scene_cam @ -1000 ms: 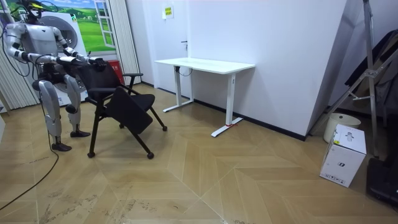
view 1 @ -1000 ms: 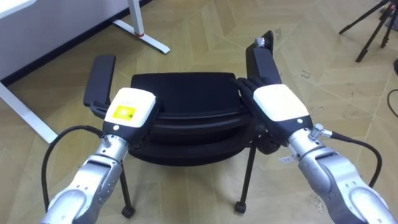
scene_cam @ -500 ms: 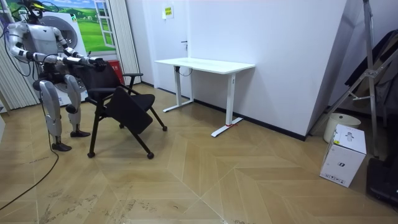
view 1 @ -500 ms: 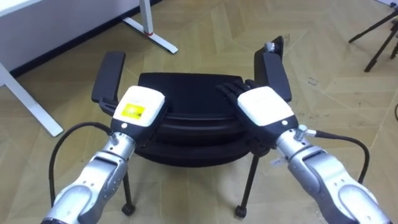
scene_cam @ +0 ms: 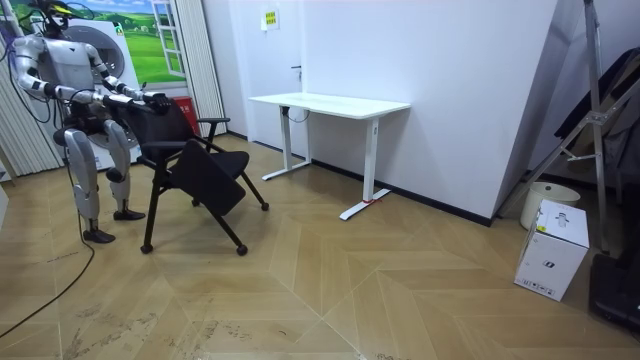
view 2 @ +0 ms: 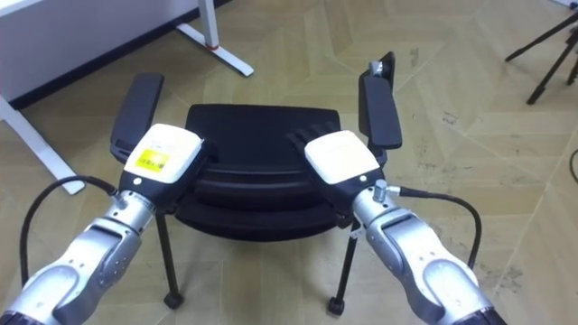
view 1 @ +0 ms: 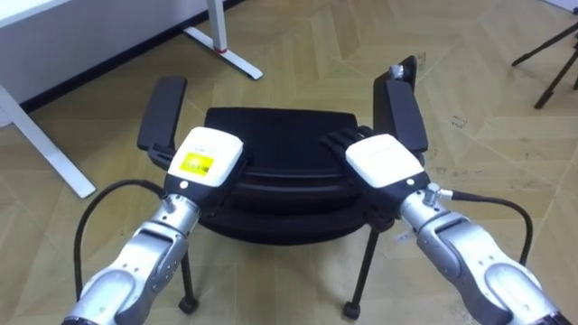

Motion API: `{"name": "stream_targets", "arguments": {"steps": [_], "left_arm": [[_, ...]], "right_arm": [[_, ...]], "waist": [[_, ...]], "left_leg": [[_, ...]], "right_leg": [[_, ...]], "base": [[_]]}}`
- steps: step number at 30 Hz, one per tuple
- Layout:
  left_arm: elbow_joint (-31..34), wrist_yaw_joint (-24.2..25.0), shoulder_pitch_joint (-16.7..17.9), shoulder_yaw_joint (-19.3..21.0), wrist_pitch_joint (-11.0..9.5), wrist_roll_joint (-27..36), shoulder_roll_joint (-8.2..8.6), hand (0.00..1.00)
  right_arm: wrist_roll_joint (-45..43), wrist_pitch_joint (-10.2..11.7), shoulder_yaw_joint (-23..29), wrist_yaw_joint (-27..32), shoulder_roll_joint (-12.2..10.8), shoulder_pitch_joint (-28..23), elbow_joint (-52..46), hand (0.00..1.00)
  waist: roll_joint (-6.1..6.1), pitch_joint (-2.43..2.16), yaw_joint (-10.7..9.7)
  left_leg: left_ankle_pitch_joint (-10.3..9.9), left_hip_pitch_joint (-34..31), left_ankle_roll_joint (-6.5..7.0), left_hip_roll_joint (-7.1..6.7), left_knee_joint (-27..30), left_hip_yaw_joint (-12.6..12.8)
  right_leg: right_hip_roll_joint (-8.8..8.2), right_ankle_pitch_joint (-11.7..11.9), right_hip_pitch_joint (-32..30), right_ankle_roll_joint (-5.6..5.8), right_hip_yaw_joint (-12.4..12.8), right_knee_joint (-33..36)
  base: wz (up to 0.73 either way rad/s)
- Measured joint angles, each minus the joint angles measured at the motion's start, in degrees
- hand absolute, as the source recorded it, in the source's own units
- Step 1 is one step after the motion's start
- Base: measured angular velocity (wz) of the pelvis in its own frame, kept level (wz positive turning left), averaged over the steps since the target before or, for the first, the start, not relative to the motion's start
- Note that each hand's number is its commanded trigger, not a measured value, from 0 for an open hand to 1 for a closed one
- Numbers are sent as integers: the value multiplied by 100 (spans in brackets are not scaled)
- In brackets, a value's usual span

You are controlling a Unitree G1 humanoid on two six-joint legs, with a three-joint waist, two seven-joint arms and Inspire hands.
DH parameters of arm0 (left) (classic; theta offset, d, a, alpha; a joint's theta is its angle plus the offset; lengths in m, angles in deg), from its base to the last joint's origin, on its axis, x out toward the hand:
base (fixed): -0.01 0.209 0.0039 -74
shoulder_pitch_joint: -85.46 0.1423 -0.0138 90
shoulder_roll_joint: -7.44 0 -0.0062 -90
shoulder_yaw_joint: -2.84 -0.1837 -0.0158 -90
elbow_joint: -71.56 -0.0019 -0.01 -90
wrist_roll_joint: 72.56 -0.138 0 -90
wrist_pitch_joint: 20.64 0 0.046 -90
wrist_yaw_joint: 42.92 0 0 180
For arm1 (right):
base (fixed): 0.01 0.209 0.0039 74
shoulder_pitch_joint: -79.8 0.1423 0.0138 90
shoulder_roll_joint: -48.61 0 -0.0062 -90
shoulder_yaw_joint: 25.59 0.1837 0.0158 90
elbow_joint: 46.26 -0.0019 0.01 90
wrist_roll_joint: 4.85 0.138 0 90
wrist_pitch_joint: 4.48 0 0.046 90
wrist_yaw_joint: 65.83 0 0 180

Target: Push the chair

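Black chair [view 1: 271,135] stands on the wooden floor [view 1: 307,45] right in front of the robot, facing away from it toward a white desk [scene_cam: 330,104] by the wall. Both hands rest on the top of the backrest. The right hand [view 1: 384,162] lies flat with its dark fingers [view 1: 336,141] stretched across the top edge, gripping nothing. The left hand [view 1: 203,158] sits at the other end, its fingers hidden beneath it, so I cannot tell whether they are curled or straight. Pushing this high could tip the chair forward if a foot catches on the floor. Uneven pressure from the two hands would likely swing it sideways toward the desk's leg [view 1: 226,45], and the flat hand could slip off
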Motion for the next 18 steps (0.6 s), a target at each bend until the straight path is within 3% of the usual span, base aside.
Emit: {"name": "stream_targets", "arguments": {"steps": [11, 16, 17, 18], "left_arm": [[-114, -92, -67, -23, -37, 1, 9, 100], [-119, -100, -52, -21, -30, 3, 10, 100], [-119, -106, -47, -21, -30, 3, 10, 100], [-119, -114, -35, -22, -30, 4, 13, 100]], "right_arm": [[5, 71, 0, 427, -52, 17, 284, 0], [33, 71, 6, 625, -98, 11, 386, 0], [33, 71, 5, 645, -99, 9, 390, 1], [33, 70, 6, 661, -100, 1, 390, 16]], "waist": [[16, 6, -15], [33, -19, -21], [37, -21, -21], [44, -29, -22]], "left_leg": [[0, -23, 0, -7, 0, -5], [0, -40, 0, -18, 1, -11], [0, -40, 0, -18, 1, -11], [0, -39, 0, -18, 1, -11]], "right_leg": [[-4, 0, 4, 0, -16, -21], [-11, 0, 26, 0, -26, -84], [-11, 0, 26, 0, -26, -85], [-11, 0, 26, 0, -26, -85]], "base": [[0], [0], [0], [0]]}}
